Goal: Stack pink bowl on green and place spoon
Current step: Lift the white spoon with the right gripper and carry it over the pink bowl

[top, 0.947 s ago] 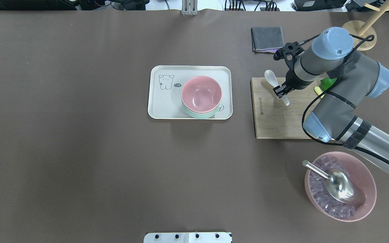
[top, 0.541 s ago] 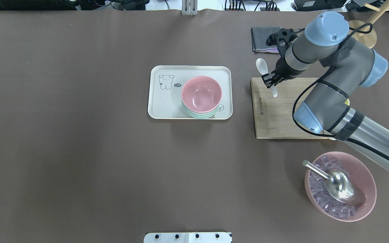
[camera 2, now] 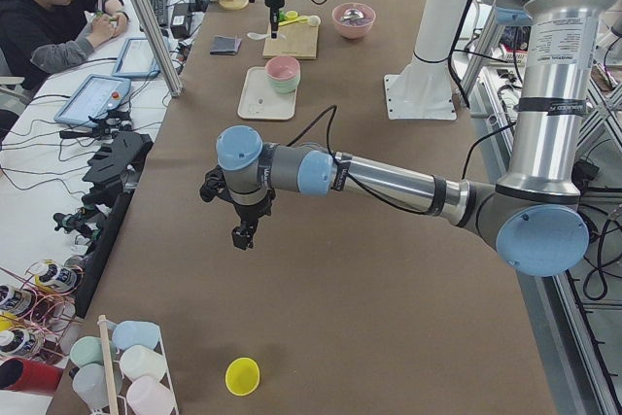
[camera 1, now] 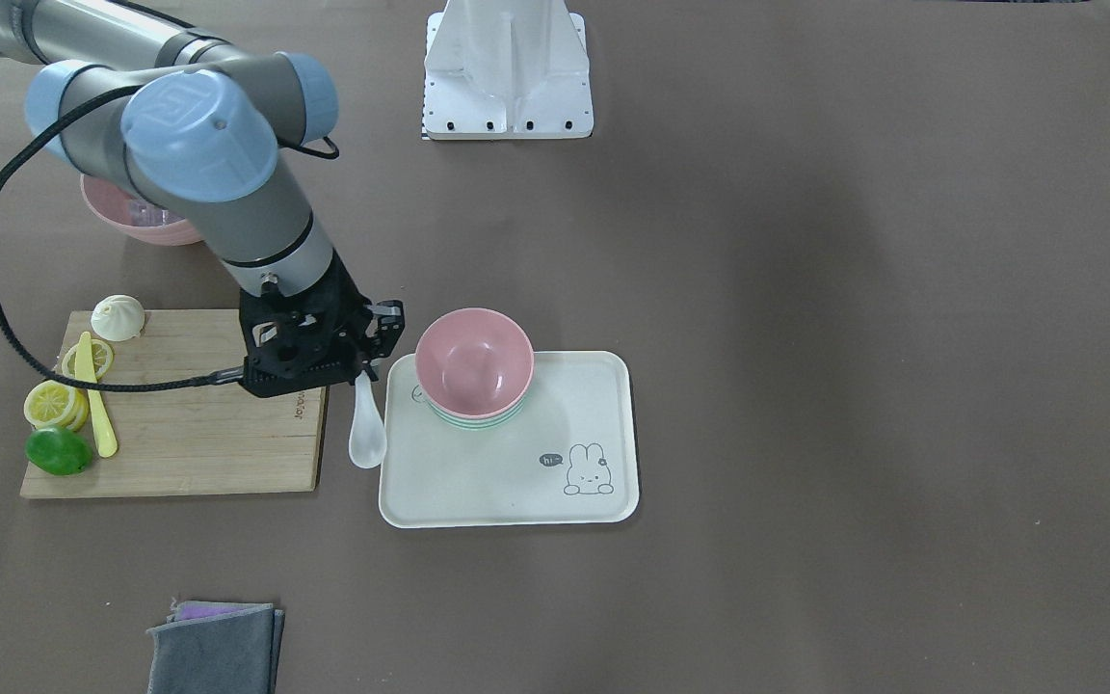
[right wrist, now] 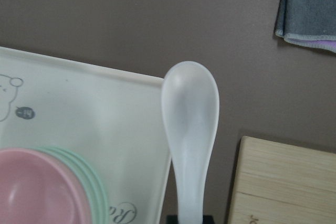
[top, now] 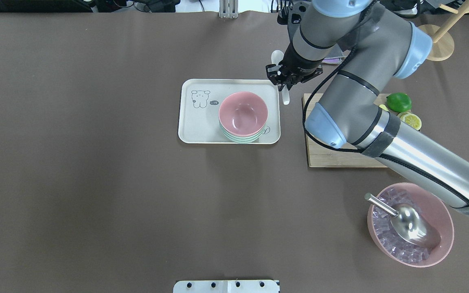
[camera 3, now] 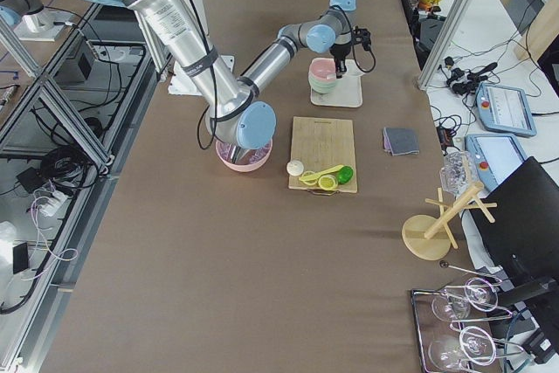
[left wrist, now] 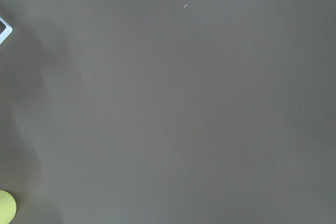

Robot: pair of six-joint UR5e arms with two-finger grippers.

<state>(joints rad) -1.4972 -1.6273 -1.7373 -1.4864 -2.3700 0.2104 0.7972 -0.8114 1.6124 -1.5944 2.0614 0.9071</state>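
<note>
A pink bowl (top: 242,113) sits nested on a green bowl (top: 239,138) at the right end of a white tray (top: 196,126). My right gripper (top: 283,85) is shut on the handle of a translucent white spoon (top: 276,57) and holds it in the air over the tray's far right corner, just beside the bowls. In the front view the spoon (camera 1: 366,439) hangs beside the tray's edge (camera 1: 516,496), next to the pink bowl (camera 1: 474,361). The right wrist view shows the spoon (right wrist: 190,108) over the tray's rim. My left gripper (camera 2: 243,235) hovers far off over bare table; it is empty, but I cannot tell whether it is open or shut.
A wooden cutting board (top: 328,150) with a lime (top: 398,101), lemon slices and a bun lies right of the tray. A pink bowl of ice cubes (top: 409,224) with a metal scoop stands near right. A grey cloth (camera 1: 218,651) lies beyond the board.
My right gripper has carried the spoon left and away from over the cutting board to the tray's far right corner. The bowls have not moved.
</note>
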